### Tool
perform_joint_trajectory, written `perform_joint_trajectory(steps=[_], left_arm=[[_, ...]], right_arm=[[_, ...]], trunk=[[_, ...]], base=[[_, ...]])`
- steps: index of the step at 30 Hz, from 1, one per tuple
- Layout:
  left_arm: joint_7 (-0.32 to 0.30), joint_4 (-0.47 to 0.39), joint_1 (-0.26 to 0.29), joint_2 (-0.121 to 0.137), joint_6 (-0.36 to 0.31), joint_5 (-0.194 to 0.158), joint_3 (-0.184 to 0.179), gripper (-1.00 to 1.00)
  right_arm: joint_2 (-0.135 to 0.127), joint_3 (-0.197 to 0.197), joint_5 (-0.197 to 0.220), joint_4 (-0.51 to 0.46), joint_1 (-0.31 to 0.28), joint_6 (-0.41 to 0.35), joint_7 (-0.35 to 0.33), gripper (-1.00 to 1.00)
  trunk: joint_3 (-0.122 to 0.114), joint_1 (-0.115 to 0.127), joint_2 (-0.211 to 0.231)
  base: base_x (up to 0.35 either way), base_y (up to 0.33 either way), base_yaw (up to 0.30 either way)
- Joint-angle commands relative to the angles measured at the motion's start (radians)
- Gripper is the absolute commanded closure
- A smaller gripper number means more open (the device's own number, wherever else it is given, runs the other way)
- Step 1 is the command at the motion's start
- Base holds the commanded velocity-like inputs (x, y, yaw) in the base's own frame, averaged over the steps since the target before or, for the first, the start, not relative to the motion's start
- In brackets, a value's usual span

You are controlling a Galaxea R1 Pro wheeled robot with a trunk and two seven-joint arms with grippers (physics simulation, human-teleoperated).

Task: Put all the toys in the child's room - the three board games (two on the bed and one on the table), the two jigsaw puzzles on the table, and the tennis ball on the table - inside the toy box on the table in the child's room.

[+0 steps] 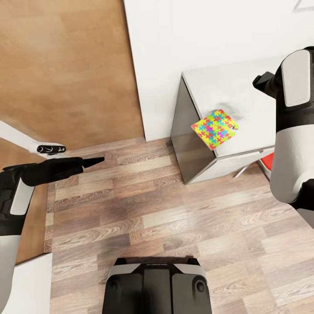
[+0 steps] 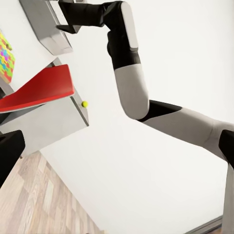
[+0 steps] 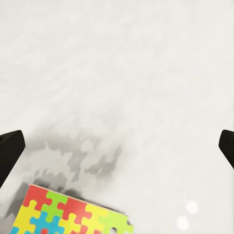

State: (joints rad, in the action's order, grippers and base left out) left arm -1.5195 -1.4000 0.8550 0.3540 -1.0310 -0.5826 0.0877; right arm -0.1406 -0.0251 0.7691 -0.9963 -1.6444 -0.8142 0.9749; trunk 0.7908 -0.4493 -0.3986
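1. The right claw shows in the head view to the left of its own arm point(image 1: 290, 131), which covers the right part of the surface point(image 1: 226, 83).
2. In the right wrist view, two dark fingertips point(image 3: 9, 151) sit at opposite edges of the picture, both cut off; the right claw point(image 3: 117, 151) is spread wide and holds nothing.
3. The left claw point(image 1: 93, 162) reaches over the wooden floor point(image 1: 174, 226), well apart from the surface. Its tips overlap in the head view, but two dark fingers enter the left wrist view at opposite edges, so it is spread wide.
4. One jigsaw puzzle point(image 1: 215, 128) lies flat near the front left corner of the surface. In the right wrist view it is cut off at the frame edge, below the spread claw and not touching it.
5. One tennis ball point(image 2: 85, 104) appears as a tiny spot beside the edge of the surface; its support is hard to make out.
6. One grey toy box point(image 2: 48, 27) is visible, partly cut off, with its contents hidden.
7. One red object point(image 2: 41, 87) sits under the surface; its identity is unclear.
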Motion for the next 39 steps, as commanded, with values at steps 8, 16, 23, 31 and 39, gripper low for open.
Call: perform_joint_trajectory(steps=[8,16,23,31,39], left_arm=[[-0.003,0.000,-0.007,0.003,-0.011,-0.001,0.000,-1.00],[0.007,0.002,-0.033,0.001,-0.009,0.014,0.000,-1.00],[0.014,0.002,-0.047,0.001,-0.010,0.035,0.000,-1.00],[0.037,0.003,-0.086,0.003,-0.009,0.036,0.002,-1.00],[0.088,0.004,-0.119,0.003,-0.009,0.043,0.003,-1.00]], right_arm=[[-0.001,0.001,0.008,-0.020,0.001,-0.036,0.008,-1.00],[-0.002,0.000,0.008,-0.055,0.030,-0.054,0.008,-1.00],[-0.007,-0.001,0.013,-0.099,0.061,-0.062,0.008,-1.00],[-0.011,-0.001,0.018,-0.150,0.117,-0.068,0.007,-1.00],[-0.013,-0.001,0.019,-0.199,0.164,-0.097,0.007,-1.00]], trunk=[[-0.012,-0.001,-0.001],[-0.025,-0.001,-0.001],[-0.036,-0.001,-0.001],[-0.049,-0.001,-0.001],[-0.062,-0.001,-0.001]], base=[[0.000,0.000,0.000],[0.000,0.000,0.000],[0.000,0.000,0.000],[0.000,0.000,0.000],[0.000,0.000,0.000]])
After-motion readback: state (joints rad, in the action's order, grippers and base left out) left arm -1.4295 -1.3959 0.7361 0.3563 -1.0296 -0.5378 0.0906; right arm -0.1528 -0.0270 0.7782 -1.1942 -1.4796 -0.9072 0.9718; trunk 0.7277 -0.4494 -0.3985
